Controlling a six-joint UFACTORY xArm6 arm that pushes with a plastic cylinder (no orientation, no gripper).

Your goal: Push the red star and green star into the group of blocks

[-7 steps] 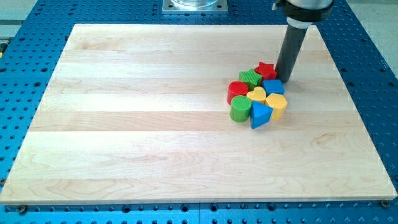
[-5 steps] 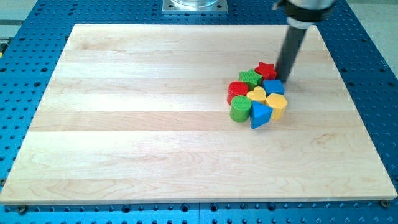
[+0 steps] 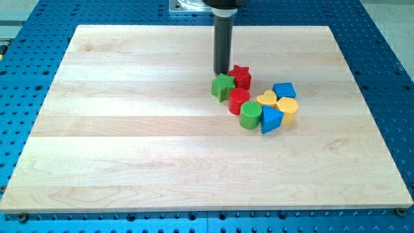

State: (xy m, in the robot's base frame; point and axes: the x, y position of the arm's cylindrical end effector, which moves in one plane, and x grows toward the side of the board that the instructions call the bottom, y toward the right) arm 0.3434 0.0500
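The red star [image 3: 242, 76] and the green star [image 3: 223, 86] lie side by side just above the middle of the board, touching each other. My tip [image 3: 222, 72] stands right behind them, at the view's top of the green star and left of the red star. The red cylinder [image 3: 238, 100] sits just below the stars and touches the green cylinder [image 3: 250, 114]. To the right lie the blue triangular block [image 3: 270, 120], the yellow heart [image 3: 266, 99], the yellow block [image 3: 288, 109] and the blue cube [image 3: 284, 90].
The wooden board [image 3: 129, 129] lies on a blue perforated table [image 3: 388, 77]. A metal mount [image 3: 187, 6] shows at the view's top edge.
The rod has jumped from the right of the cluster to its upper left. The red and green stars now lie further left, and the red cylinder has shifted slightly left and down.
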